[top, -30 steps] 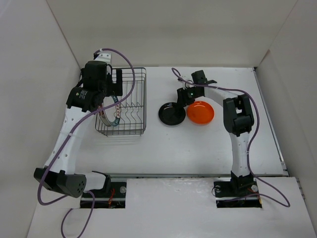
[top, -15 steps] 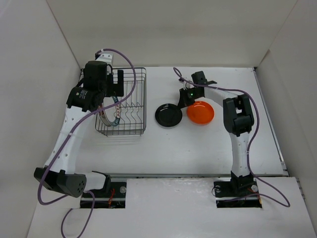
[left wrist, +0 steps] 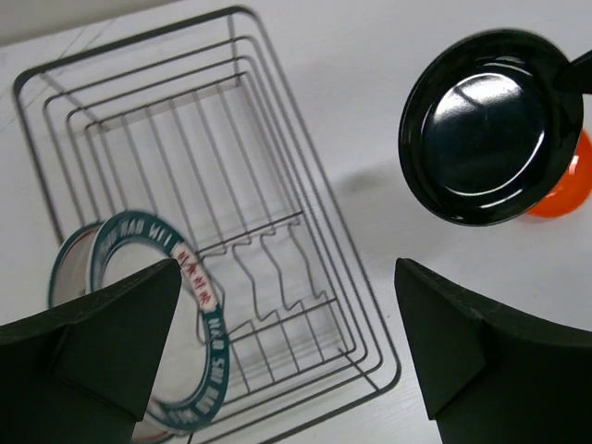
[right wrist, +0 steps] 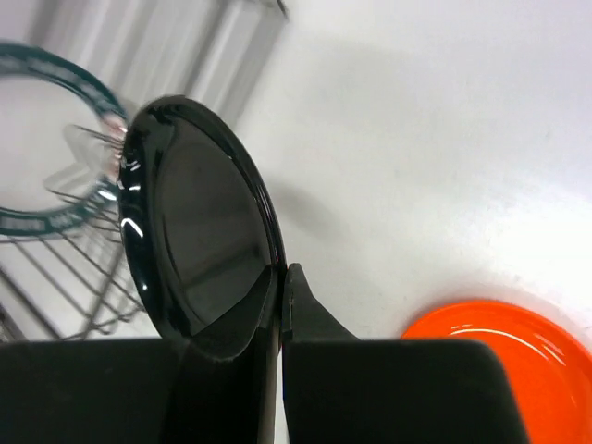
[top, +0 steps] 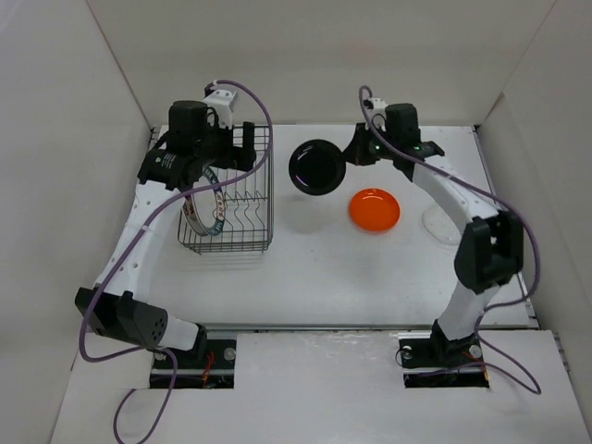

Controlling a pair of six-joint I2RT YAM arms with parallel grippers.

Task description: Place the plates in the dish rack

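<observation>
Table (top: 370, 268): black plate (top: 315, 167) clamped in R gripper (top: 350, 157).

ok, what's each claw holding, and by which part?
Right claw pinches the black plate at its rim. Left claw is open, holding nothing.

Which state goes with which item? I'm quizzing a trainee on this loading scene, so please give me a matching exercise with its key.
Items
1. black plate
2. orange plate
3. patterned-rim plate
4. left tool

States
A. open, over the dish rack
B. lying flat on the table
C. clamped in the right tool
D. standing on edge inside the dish rack

Pairs: 1-C, 2-B, 3-D, 4-A
</observation>
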